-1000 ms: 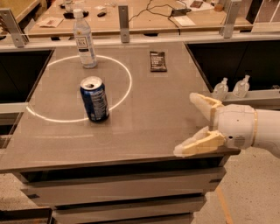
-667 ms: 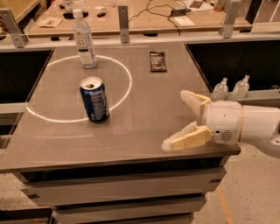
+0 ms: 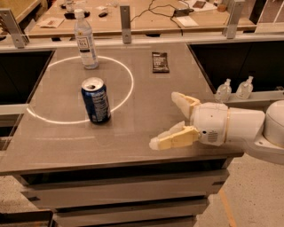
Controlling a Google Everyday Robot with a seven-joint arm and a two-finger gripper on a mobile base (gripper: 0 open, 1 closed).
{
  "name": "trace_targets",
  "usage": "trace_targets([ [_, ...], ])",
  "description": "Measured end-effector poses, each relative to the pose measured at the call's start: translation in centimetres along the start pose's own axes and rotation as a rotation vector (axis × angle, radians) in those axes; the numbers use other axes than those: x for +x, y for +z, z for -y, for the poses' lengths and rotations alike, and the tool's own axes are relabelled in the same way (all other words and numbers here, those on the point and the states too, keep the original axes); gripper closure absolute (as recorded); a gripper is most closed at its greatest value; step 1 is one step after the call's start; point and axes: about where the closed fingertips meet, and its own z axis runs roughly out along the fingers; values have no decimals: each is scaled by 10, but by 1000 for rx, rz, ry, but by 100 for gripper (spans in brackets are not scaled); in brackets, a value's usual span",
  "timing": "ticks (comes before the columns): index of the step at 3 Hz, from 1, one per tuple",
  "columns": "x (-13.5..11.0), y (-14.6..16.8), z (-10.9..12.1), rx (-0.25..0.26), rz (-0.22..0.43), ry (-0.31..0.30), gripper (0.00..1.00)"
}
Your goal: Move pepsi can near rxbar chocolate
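The pepsi can (image 3: 96,100), dark blue with a silver top and white print, stands upright on the grey table (image 3: 146,97), left of centre, on the edge of a white ring of light. The rxbar chocolate (image 3: 160,61), a small flat dark wrapper, lies at the table's far middle-right. My gripper (image 3: 165,119), white with two cream fingers, reaches in from the right over the table's front right part. Its fingers are spread wide and hold nothing. It is well to the right of the can and nearer than the bar.
A clear plastic water bottle (image 3: 85,39) stands at the far left of the table, behind the can. Two small clear bottles (image 3: 234,89) stand on a ledge off the table's right edge. A cluttered bench (image 3: 133,13) runs behind the table.
My gripper has moved left, further over the table toward the can, still open. The can, bar and bottle have not moved.
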Motion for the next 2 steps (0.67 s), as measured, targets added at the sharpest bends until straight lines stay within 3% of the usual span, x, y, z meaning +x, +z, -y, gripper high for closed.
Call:
trace_targets([
  [2,0,54,-19,-5,20,63,0],
])
